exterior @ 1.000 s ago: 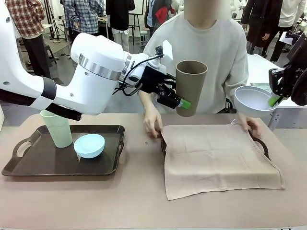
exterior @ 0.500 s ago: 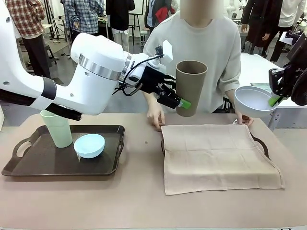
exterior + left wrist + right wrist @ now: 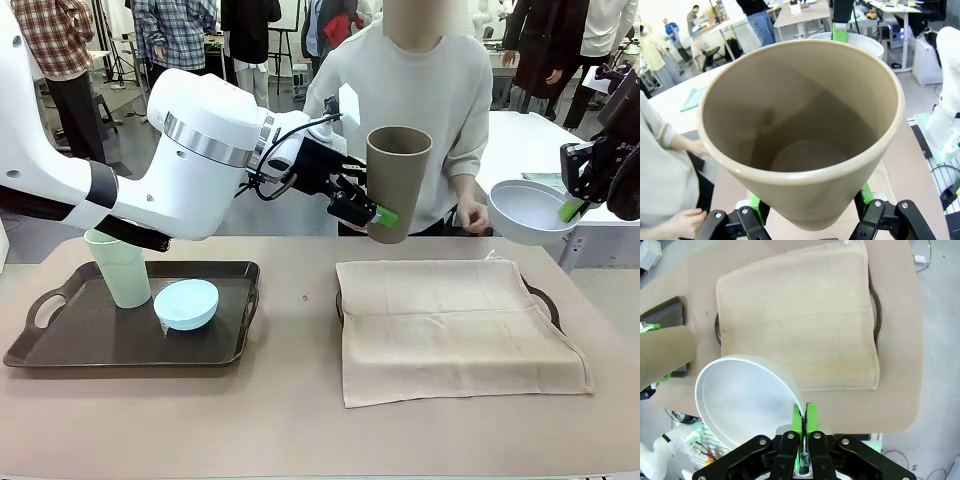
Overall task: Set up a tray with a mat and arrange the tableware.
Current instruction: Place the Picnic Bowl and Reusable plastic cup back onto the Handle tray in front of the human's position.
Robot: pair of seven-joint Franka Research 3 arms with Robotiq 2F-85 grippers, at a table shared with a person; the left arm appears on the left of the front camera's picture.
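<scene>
My left gripper (image 3: 383, 214) is shut on the matte brown tumbler (image 3: 398, 180), holding it upright in the air above the mat's far left corner. In the left wrist view the tumbler (image 3: 805, 125) sits between the green pads (image 3: 865, 192). At the right edge my right gripper (image 3: 572, 208) is shut on the rim of the bluish-white bowl (image 3: 528, 212), tilted and held above the table; the same bowl (image 3: 742, 395) is pinched by that gripper (image 3: 804, 417). The beige mat (image 3: 450, 325) covers the right tray (image 3: 547, 298).
A second dark tray (image 3: 90, 340) at the left holds a pale green tumbler (image 3: 119, 266) and a light blue bowl (image 3: 186, 303). The person stands at the far side, one hand (image 3: 470, 215) raised near the body. Bare table lies between the trays.
The person's hands have let go of the mat's far corners and drawn back toward the body. Both arms and the things they hold have stayed still.
</scene>
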